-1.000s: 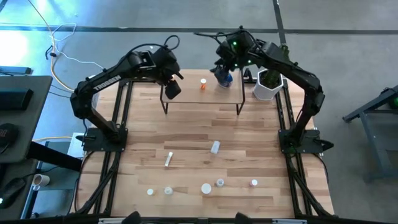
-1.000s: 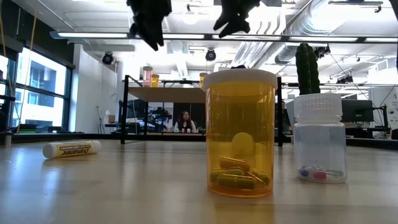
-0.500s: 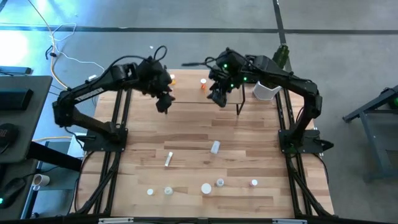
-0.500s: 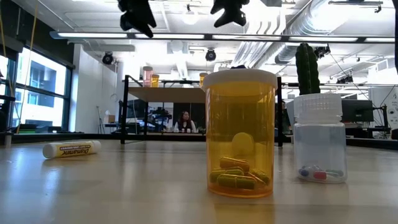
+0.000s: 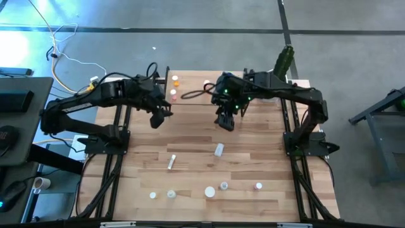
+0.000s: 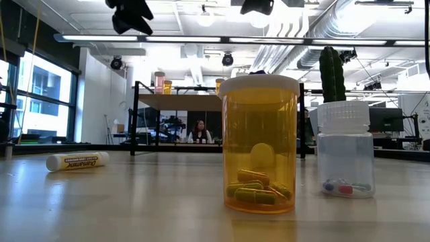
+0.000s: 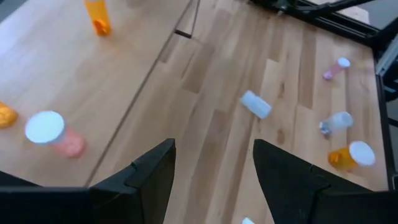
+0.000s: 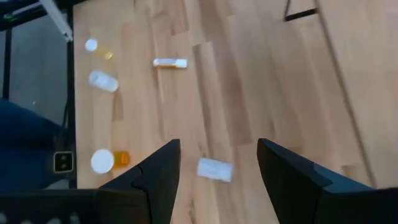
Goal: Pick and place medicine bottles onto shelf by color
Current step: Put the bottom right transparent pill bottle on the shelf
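Observation:
My left gripper (image 5: 156, 118) (image 7: 214, 152) hangs open and empty over the table, just near of the shelf (image 5: 190, 88). My right gripper (image 5: 226, 120) (image 8: 219, 149) is open and empty too, near of the shelf's right part. On the shelf top stand two orange bottles (image 5: 175, 80) (image 5: 207, 84) and a pink bottle with a white cap (image 5: 173, 94) (image 7: 53, 132). A white bottle (image 5: 218, 149) (image 8: 214, 168) lies on its side mid-table, and a white tube (image 5: 171, 162) lies left of it. Several small bottles stand along the near edge, among them an orange one (image 6: 259, 144) and a clear one (image 6: 345, 151). The blue bottle is hidden.
A green cactus (image 5: 283, 61) (image 6: 331, 74) stands at the far right corner behind my right arm. Bare wood lies between the shelf and the white bottle. The near bottles (image 5: 209, 191) (image 5: 258, 186) crowd the near edge. A person sits in the room beyond the table.
Both grippers have drawn back from above the shelf toward the table's near edge. The bottles on the table and shelf have stayed put.

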Controlling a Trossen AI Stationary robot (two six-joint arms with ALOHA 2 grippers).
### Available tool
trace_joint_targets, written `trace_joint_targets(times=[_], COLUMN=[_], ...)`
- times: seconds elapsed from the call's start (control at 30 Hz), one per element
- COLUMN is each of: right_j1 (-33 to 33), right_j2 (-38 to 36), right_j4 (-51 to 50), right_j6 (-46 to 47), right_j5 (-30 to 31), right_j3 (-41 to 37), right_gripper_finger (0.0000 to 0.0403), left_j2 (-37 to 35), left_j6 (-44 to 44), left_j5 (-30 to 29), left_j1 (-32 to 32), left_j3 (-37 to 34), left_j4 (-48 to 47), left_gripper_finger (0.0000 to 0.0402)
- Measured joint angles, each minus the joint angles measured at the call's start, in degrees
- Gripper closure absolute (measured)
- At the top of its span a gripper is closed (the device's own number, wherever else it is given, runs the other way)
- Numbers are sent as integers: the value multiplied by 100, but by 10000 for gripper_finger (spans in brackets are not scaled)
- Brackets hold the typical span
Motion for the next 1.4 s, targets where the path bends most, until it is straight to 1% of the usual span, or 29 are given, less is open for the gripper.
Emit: trace_joint_targets(times=[0.2,0.23,0.43,0.57,0.73,0.83,0.93,1.03,1.1,1.23,1.4], right_j1=[460,531,999,1305,1781,2020,2212,2360,2441,2571,2734], right_j2=[0,0,2,2,2,2,2,2,2,7,7], right_j4=[-448,-570,-943,-1178,-1449,-1453,-1466,-1704,-1856,-1807,-1816], right_j6=[378,453,862,1305,1932,2160,2266,2358,2419,2233,1856], right_j5=[30,108,1073,1438,2032,2106,2163,2472,2572,2601,2598], right_j3=[0,0,0,0,0,0,0,0,0,0,0], right_gripper_finger=[199,199,199,199,199,199,199,199,199,199,199], left_j2=[-178,-198,-259,-259,-259,-259,-259,-259,-259,-259,-256], left_j6=[0,2,2,45,136,150,99,55,50,11,-258], left_j5=[-7,-7,-15,-15,-15,-15,-15,-13,-13,-13,-11], left_j1=[-174,-192,-260,-262,-262,-262,-262,-262,-262,-262,-262], left_j3=[-114,-119,-124,-124,-124,-124,-124,-124,-124,-124,-124], left_j4=[-47,-45,-56,-60,-60,-62,-62,-62,-62,-62,-60], left_gripper_finger=[195,195,195,195,195,195,195,195,195,195,195])
